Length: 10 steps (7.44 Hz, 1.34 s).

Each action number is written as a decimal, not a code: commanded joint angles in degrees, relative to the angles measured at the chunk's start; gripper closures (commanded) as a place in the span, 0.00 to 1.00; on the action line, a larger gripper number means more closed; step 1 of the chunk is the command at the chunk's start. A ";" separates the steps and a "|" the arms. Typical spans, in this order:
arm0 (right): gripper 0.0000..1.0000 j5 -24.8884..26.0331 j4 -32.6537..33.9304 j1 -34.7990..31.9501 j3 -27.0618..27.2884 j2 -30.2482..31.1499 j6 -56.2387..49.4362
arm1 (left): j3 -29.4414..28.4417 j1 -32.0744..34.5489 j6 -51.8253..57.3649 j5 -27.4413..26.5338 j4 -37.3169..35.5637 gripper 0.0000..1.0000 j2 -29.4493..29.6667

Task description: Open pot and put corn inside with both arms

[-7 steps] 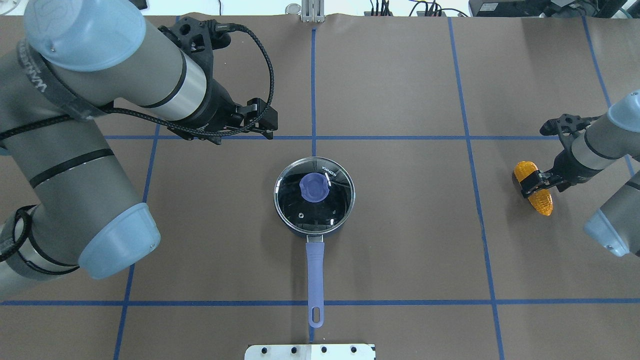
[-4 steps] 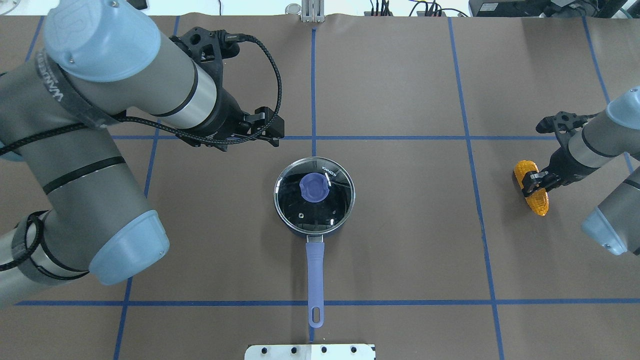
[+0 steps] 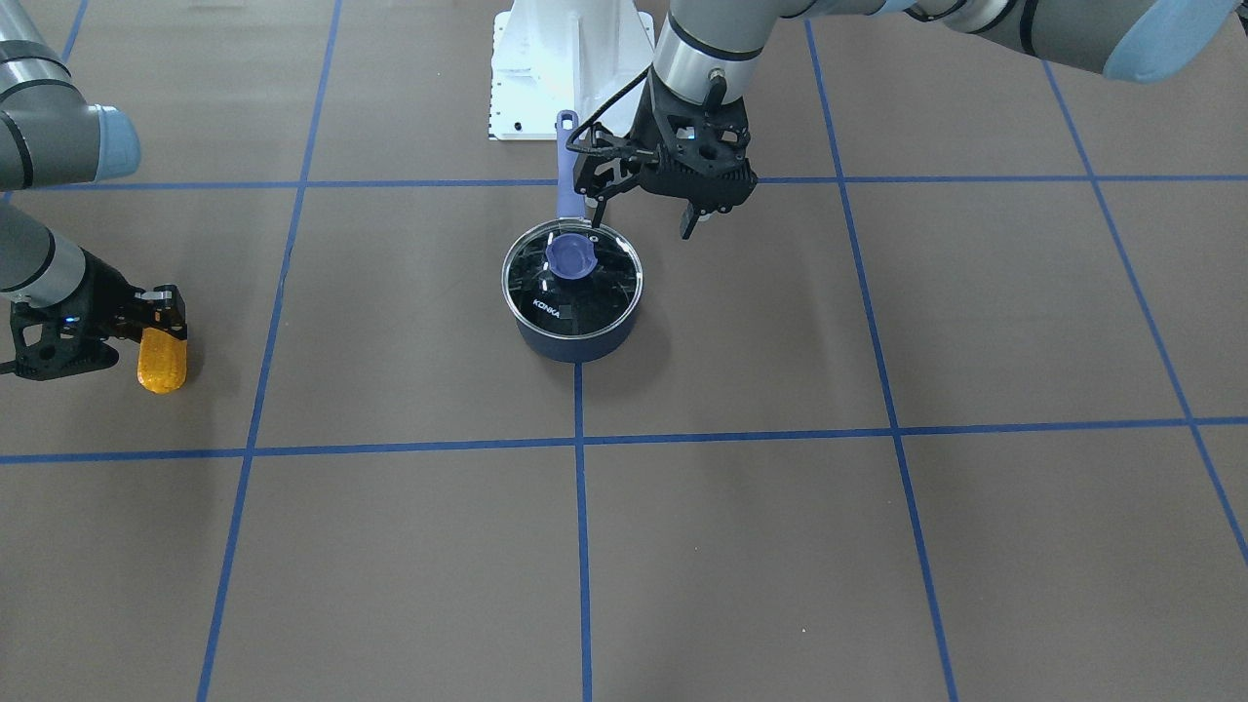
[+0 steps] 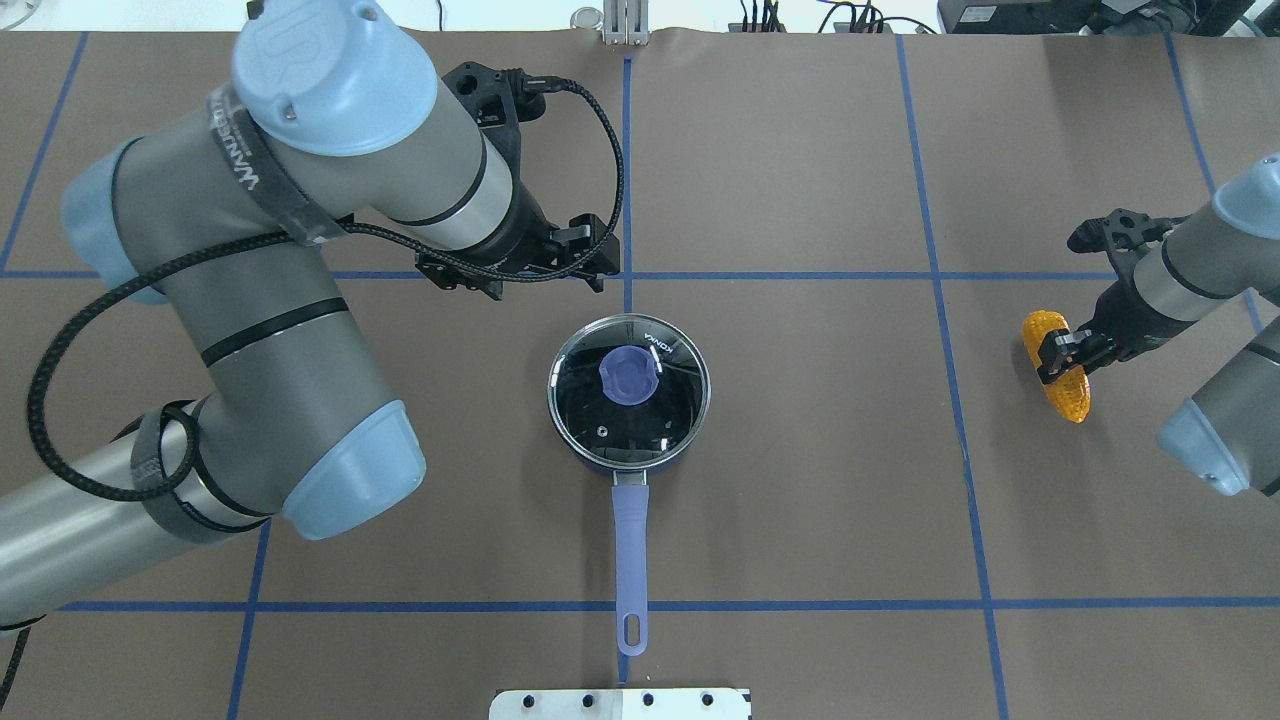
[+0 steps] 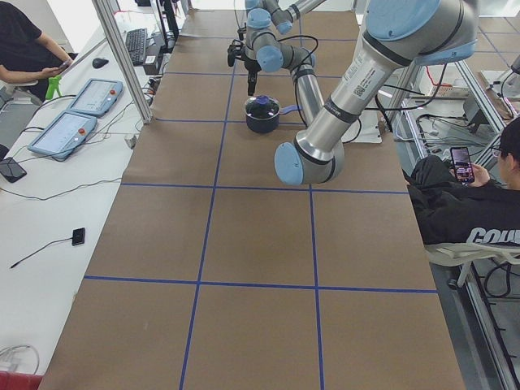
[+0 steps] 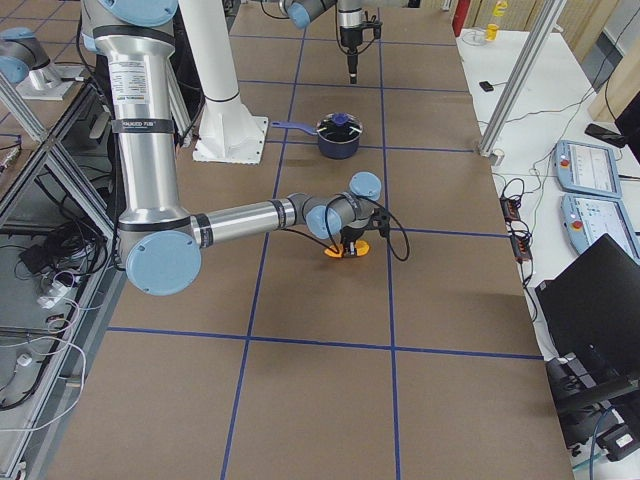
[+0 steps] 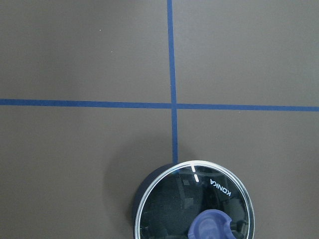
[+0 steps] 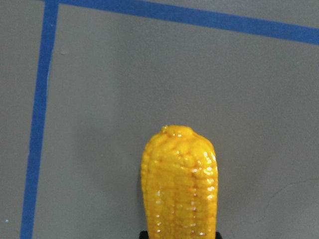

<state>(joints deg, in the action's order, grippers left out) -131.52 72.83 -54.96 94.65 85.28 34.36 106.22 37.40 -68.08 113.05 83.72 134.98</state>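
The dark navy pot (image 4: pixel 673 455) stands mid-table with its glass lid (image 4: pixel 660 410) on and the purple knob (image 4: pixel 627 375) on top; its long handle (image 4: pixel 630 560) points toward the robot's base. My left gripper (image 3: pixel 643 219) is open and empty, hovering just beyond the lid on the robot's left side. The left wrist view shows the lid (image 7: pixel 164 209) at the bottom edge. My right gripper (image 4: pixel 1062 352) is shut on the orange-yellow corn (image 4: pixel 1068 395) at the far right, low over the table. The corn also shows in the front view (image 3: pixel 161 363) and right wrist view (image 8: pixel 180 184).
Blue tape lines (image 4: pixel 780 275) divide the brown table cover into squares. The robot's white base plate (image 4: pixel 620 703) sits at the near edge behind the pot handle. Operator desks with tablets (image 5: pixel 73 122) and a seated person (image 5: pixel 471 203) flank the table.
My left arm has swung to the right, bringing its gripper closer to the pot. My right gripper has shifted slightly with the corn, which now looks narrower and a little farther from the robot.
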 commanded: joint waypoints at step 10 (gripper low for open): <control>0.64 -5.68 17.17 -7.88 3.26 -13.12 -0.69 | -11.48 -9.98 -5.66 -10.66 9.70 0.23 2.31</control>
<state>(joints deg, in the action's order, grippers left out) -137.19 89.99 -62.74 97.89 72.19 33.67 94.77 27.46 -73.79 102.41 93.42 137.24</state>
